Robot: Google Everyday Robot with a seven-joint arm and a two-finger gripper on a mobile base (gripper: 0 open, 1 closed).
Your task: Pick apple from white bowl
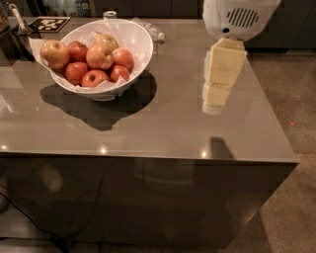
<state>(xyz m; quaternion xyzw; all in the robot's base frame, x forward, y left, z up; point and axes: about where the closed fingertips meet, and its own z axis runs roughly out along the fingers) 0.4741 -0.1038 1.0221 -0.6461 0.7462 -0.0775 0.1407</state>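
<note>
The white bowl (142,42) stands at the back left of the grey table, lined with crinkled white paper and holding several apples. The apple (99,56), orange-red over pale yellow, lies on top near the middle of the pile. A yellower apple (54,53) sits at the bowl's left rim and a greenish-yellow one (106,40) at the back. My gripper (214,104), cream-coloured under a white arm housing (239,17), hangs over the table's right part, well to the right of the bowl and apart from it. It holds nothing.
A crumpled clear plastic item (151,30) and a small glass (110,15) lie behind the bowl. A black-and-white marker tag (49,23) and a dark object with a utensil (17,24) are at the back left. The table's front edge (148,157) and right edge drop to carpet.
</note>
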